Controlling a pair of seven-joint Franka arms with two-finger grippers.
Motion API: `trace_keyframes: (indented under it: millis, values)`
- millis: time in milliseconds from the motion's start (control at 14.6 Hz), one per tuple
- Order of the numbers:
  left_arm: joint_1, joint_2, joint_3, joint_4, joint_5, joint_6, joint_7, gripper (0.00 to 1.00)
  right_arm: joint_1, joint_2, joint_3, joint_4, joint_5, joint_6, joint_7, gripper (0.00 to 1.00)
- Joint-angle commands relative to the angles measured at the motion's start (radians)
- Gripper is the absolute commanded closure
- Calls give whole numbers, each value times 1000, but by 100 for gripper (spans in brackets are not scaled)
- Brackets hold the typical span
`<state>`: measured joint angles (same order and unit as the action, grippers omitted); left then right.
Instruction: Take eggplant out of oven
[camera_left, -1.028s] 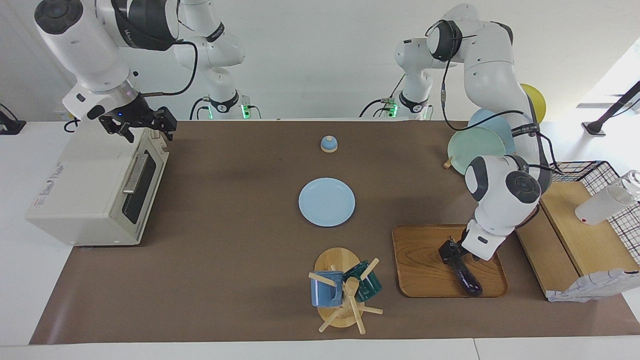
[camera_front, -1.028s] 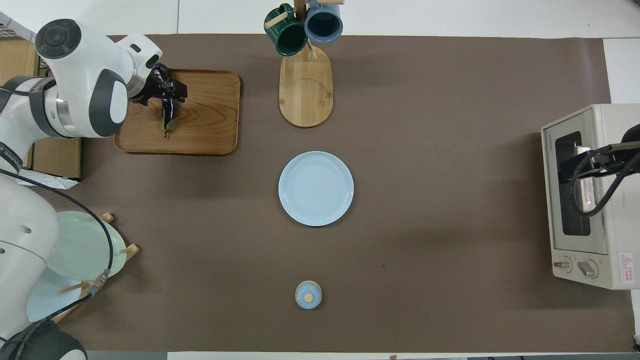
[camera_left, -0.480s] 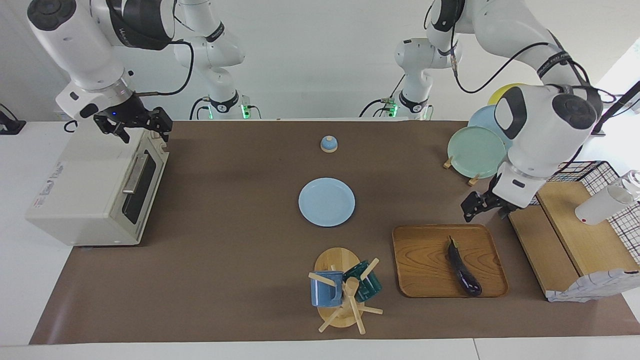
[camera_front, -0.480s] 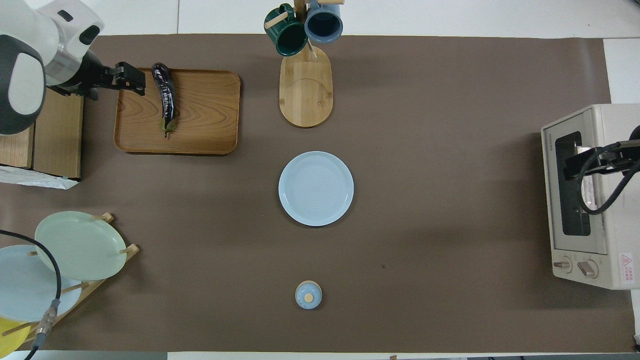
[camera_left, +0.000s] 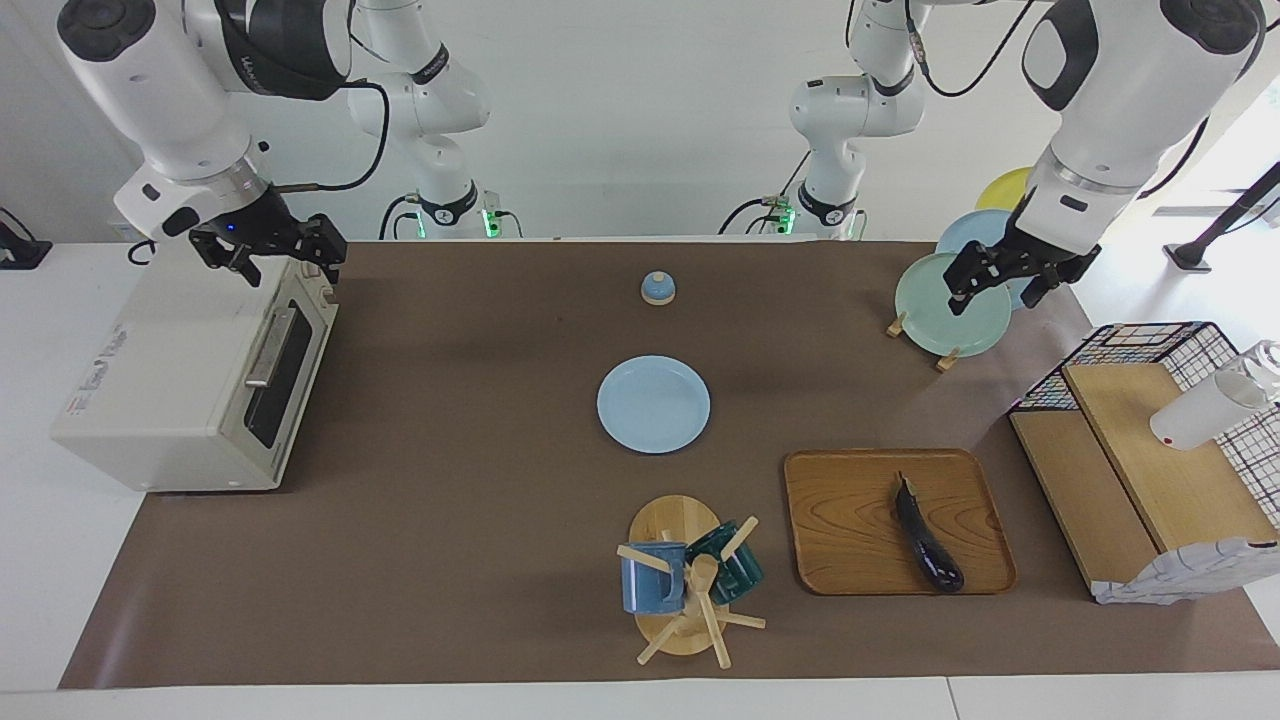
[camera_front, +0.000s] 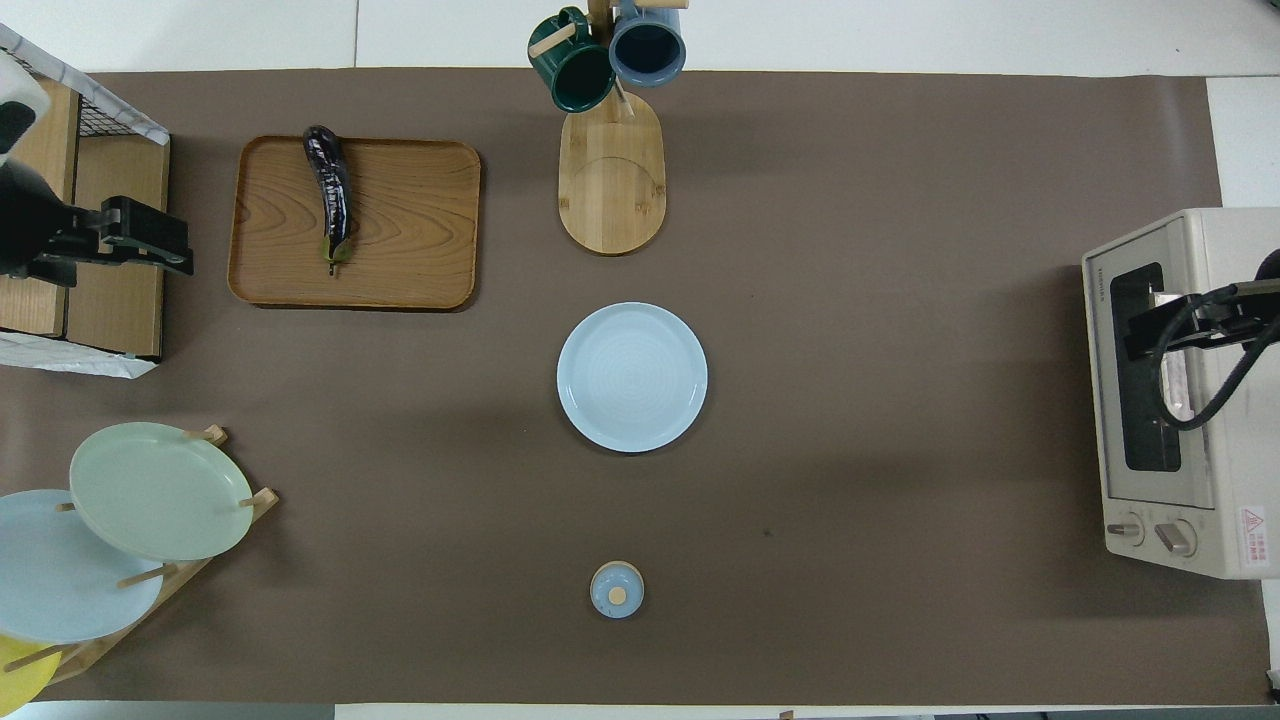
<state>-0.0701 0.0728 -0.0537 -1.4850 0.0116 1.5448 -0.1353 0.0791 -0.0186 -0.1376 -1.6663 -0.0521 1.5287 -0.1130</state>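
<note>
Eggplant (camera_left: 928, 546) (camera_front: 330, 196), slim, glossy, dark purple-black w/ a greenish stem tip, lay on the rounded-corner wooden tray (camera_left: 850, 520) (camera_front: 400, 225), lower right of the facing view, upper left of the overhead view. It sat loose, nothing gripping it.

Oven (camera_left: 170, 370) (camera_front: 1175, 390), boxy cream-white w/ dark glass door & metal bar handle, stood at mid-left of the facing view, door closed.

Left gripper (camera_left: 1012, 272) (camera_front: 140, 236) hung in the air at upper right of the facing view, near the wooden shelf box; fingers spread wide, empty.

Right gripper (camera_left: 285, 250) was over the oven's top front edge, upper left of the facing view; fingers apart, holding nothing.

Round light-blue plate (camera_left: 654, 403) (camera_front: 632, 376) lay mid-frame on the matte brown table cover (camera_left: 480, 500) (camera_front: 850, 500).
</note>
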Motion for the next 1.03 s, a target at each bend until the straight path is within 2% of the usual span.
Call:
trace_keyframes:
  millis: [0,206,617,823,960]
  values:
    - [-2,-73,-3,-110,19,-17,6,0,-5,-7,-5,-4,28,4,3,0]
    - [-20,-102,-2,-166,11,0,2,0,2,-7,-5,-4,26,-1,1,0]
    - [10,-120,-14,-155,-42,0,-9,0,-33,-18,-8,-4,26,-4,3,0]
    - [76,-120,-81,-149,-42,-12,-9,0,-27,-18,-5,-4,26,-4,3,0]
    - [73,-120,-84,-143,-42,-12,-10,0,-27,-18,-5,-4,26,-4,1,0]
